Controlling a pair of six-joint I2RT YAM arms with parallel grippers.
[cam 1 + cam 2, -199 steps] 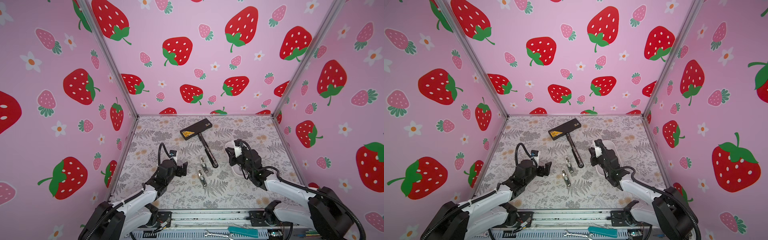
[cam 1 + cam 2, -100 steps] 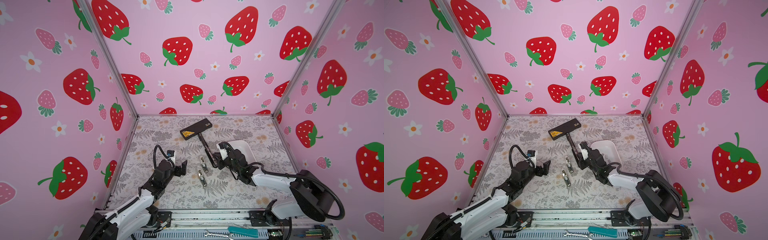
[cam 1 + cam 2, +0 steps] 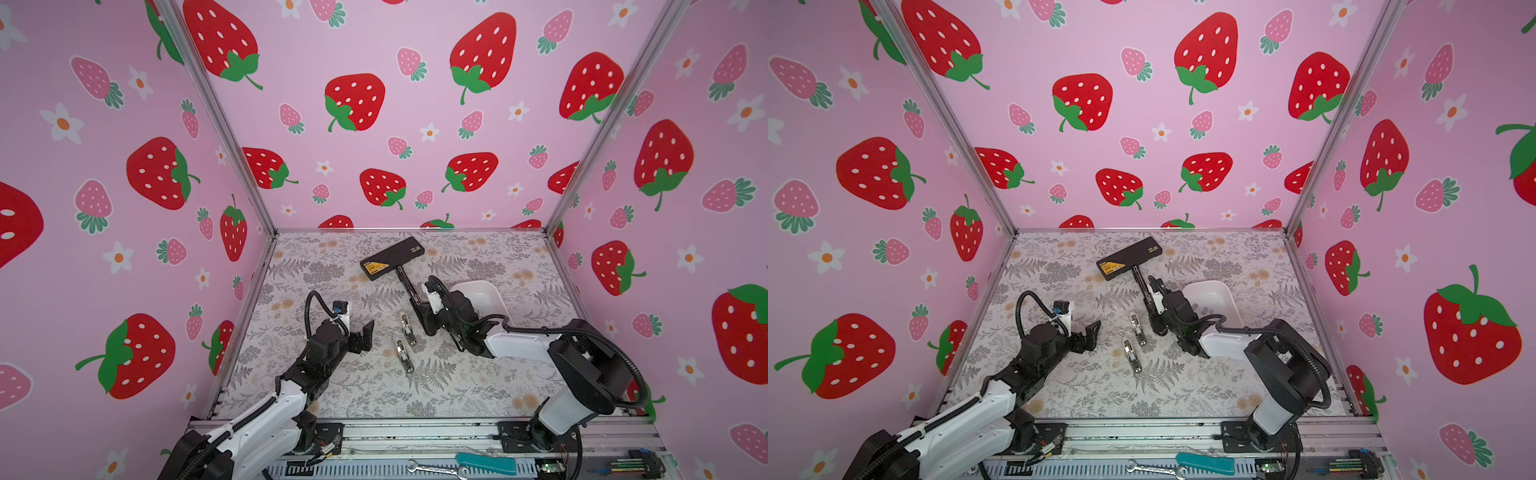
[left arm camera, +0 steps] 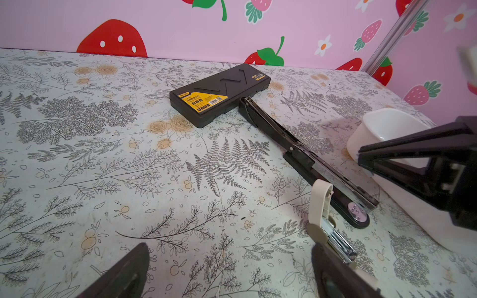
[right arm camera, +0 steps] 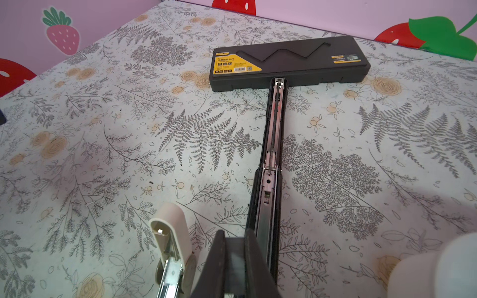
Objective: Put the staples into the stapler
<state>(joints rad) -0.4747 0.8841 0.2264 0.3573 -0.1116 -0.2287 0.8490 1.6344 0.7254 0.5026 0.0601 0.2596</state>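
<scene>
A long black stapler (image 3: 409,286) (image 5: 275,129) lies opened flat with its metal channel facing up. Its far end touches a black case (image 3: 392,257). My right gripper (image 3: 428,330) (image 3: 1160,330) (image 5: 235,238) hangs just over the stapler's near end, shut on a thin grey strip of staples (image 5: 235,260). More staples (image 3: 1204,309) lie in the white tray (image 3: 1221,291) behind that arm. My left gripper (image 3: 365,336) (image 4: 229,250) stands open and empty above the mat, left of the small staplers.
Two small beige-and-metal staplers (image 3: 408,330) (image 3: 404,355) lie between the grippers, one close beside the right fingers (image 5: 222,247). The white tray (image 4: 382,123) sits right of the black stapler. A wrench (image 3: 436,469) and a teal-handled tool (image 3: 486,461) rest on the front rail.
My right gripper has swung left from the white tray to the near end of the black stapler, staying shut. The left gripper stayed open and barely shifted.
</scene>
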